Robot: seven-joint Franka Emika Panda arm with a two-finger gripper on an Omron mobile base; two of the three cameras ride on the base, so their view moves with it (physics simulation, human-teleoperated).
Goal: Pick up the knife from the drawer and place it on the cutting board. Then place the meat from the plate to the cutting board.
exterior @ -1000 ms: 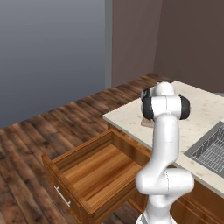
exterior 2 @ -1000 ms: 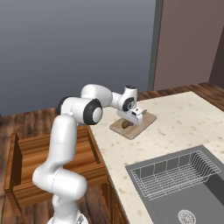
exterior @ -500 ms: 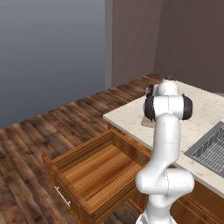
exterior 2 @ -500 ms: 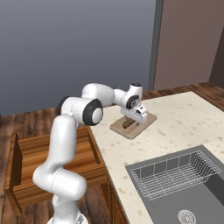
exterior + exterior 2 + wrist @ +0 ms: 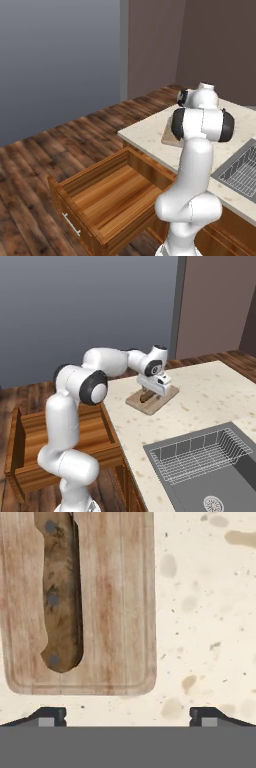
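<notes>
The small knife w/ dark brown wooden handle is seen lying flat on the light-brown rectangular wooden cutting board, upper left of the hand view; the blade is cut off by the top edge. In the right base view the knife shows as a dark streak on the board, centre of frame.

Compared w/ a sec ago, the two-finger gripper has been raised a bit off the board and drawn back; the fingertips are set wide apart at the bottom of the hand view, nothing held between them. The knife has been left behind on the board.

So part one is judged done. The orange-brown wooden drawer stands pulled out, lower left of the left base view. Meat transfer is judged to come next.
</notes>
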